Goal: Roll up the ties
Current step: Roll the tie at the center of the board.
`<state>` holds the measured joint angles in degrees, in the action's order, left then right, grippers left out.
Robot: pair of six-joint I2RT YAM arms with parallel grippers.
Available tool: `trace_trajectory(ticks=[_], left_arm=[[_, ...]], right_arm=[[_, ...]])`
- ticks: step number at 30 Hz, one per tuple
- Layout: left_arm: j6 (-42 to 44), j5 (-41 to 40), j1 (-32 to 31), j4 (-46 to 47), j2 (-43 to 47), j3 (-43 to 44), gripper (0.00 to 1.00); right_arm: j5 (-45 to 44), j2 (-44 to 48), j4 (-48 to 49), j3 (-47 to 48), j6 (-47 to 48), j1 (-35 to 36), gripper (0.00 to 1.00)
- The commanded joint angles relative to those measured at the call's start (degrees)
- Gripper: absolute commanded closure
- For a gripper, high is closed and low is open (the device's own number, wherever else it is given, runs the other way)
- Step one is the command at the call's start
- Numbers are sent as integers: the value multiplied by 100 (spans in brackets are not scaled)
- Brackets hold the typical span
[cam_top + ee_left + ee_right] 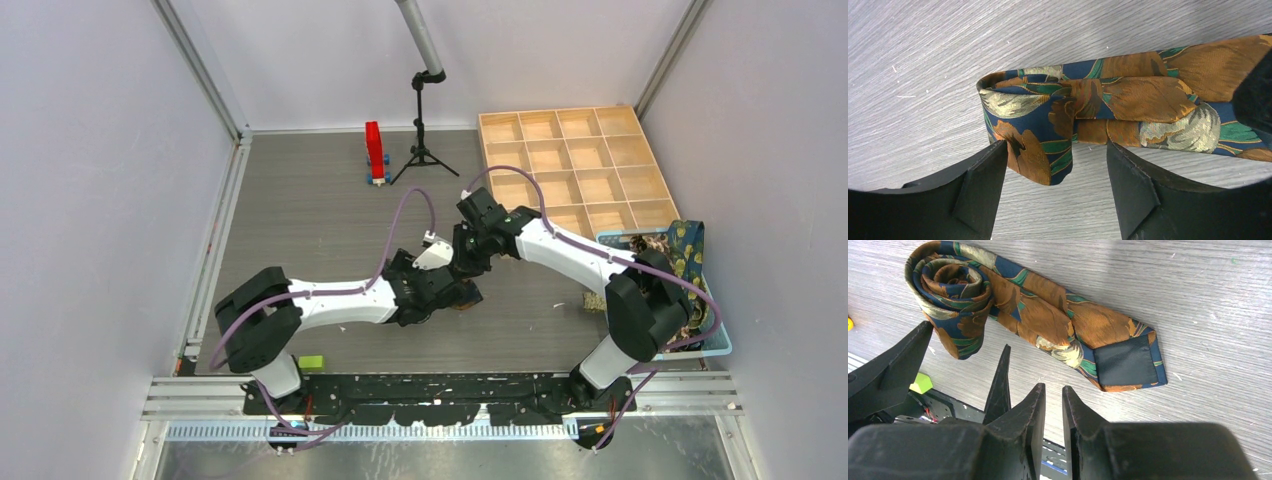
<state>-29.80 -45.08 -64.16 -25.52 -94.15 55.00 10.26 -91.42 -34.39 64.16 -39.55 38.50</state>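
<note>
Black fingers [983, 185] of the left gripper [1057, 150] fill the near edge, spread and released; the step in hand looks to be winding the last of the tie [1128, 95], and to do it well, I judge, the coil should be pinched across its flat faces, kept snug, and turned evenly toward the loose tail so the edges stay in line; the roll sits tipped up on end on the table [923, 60], loosely wound, its near end between the left fingertips; the unrolled tail runs flat away from the roll, dark lining upward; the right gripper [1053, 390] hangs beside that tail, jaws pressed almost together on nothing.
</note>
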Motion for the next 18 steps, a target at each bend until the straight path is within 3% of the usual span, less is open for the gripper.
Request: trace_trajectory(ticks=[1, 9, 18], left_arm=[[-52, 168, -16, -117, 426, 181, 25], [47, 849, 278, -307, 1229, 80, 22], [567, 2640, 1750, -514, 3006, -456, 19]], right_arm=[[-58, 276, -38, 354, 44, -16, 75], [296, 314, 179, 422, -163, 21, 67], [250, 157, 619, 593, -623, 617, 47]])
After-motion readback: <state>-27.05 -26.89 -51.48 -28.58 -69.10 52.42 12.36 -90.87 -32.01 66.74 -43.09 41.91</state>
